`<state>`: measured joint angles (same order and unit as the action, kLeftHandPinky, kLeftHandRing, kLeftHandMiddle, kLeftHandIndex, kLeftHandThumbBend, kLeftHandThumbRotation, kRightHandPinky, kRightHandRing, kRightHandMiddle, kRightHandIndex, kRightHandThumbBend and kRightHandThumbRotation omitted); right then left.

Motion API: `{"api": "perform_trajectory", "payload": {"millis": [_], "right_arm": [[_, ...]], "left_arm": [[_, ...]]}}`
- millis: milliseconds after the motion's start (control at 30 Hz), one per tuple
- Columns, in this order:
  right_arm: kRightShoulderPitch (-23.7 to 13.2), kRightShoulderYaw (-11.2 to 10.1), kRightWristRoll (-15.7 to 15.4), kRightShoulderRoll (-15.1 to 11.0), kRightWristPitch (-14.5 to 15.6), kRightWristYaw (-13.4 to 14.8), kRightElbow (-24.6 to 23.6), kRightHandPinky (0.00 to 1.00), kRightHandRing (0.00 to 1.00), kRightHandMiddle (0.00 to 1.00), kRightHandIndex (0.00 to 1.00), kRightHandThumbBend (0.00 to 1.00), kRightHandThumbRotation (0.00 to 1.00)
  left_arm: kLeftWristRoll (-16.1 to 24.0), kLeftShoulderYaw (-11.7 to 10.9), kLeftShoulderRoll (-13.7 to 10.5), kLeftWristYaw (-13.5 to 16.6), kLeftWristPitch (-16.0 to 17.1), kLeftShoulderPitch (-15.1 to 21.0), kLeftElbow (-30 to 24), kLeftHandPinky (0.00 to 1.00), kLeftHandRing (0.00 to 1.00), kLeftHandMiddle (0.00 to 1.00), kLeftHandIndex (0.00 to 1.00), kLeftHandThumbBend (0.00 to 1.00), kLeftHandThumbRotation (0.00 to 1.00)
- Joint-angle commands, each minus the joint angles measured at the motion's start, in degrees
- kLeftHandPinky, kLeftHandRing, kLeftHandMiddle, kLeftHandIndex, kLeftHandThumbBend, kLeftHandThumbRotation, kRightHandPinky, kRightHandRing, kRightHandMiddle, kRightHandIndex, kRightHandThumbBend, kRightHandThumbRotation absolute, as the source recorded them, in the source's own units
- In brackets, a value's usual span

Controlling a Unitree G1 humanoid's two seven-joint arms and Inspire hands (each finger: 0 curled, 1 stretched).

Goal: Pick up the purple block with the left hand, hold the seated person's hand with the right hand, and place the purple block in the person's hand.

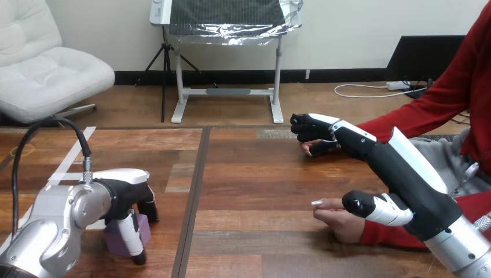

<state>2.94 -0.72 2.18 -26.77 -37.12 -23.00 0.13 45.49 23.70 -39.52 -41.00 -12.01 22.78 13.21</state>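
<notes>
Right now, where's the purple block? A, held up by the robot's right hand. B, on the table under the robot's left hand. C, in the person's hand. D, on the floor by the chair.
B: the purple block sits on the table at the view's lower left, with the left hand over it, fingers curled down around it.

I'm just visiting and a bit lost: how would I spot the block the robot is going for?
Find the wooden table, then look to its near left part, where the robot's left hand is. The purple block sits on the table between that hand's fingers; it is the only purple thing there, small and boxy.
</notes>
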Motion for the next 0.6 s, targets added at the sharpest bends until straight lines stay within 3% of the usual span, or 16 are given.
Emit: {"api": "perform_trajectory", "payload": {"millis": [0, 567], "right_arm": [[-1.9, -1.5, 1.2, -0.3, -0.5, -0.1, -1.4, 0.73, 0.81, 0.84, 0.86, 0.99, 1.0], [-2.0, -1.6, 0.6, -0.5, -0.3, 0.1, -1.8, 0.73, 0.8, 0.83, 0.85, 1.0, 1.0]], "left_arm": [[1.6, 0.1, -0.7, 0.0, -1.5, 1.5, -0.7, 0.56, 0.82, 0.83, 0.72, 0.79, 0.0], [1.1, -0.4, -1.5, -0.8, -2.9, 1.5, -1.2, 0.59, 0.83, 0.86, 0.75, 0.87, 0.0]]}}
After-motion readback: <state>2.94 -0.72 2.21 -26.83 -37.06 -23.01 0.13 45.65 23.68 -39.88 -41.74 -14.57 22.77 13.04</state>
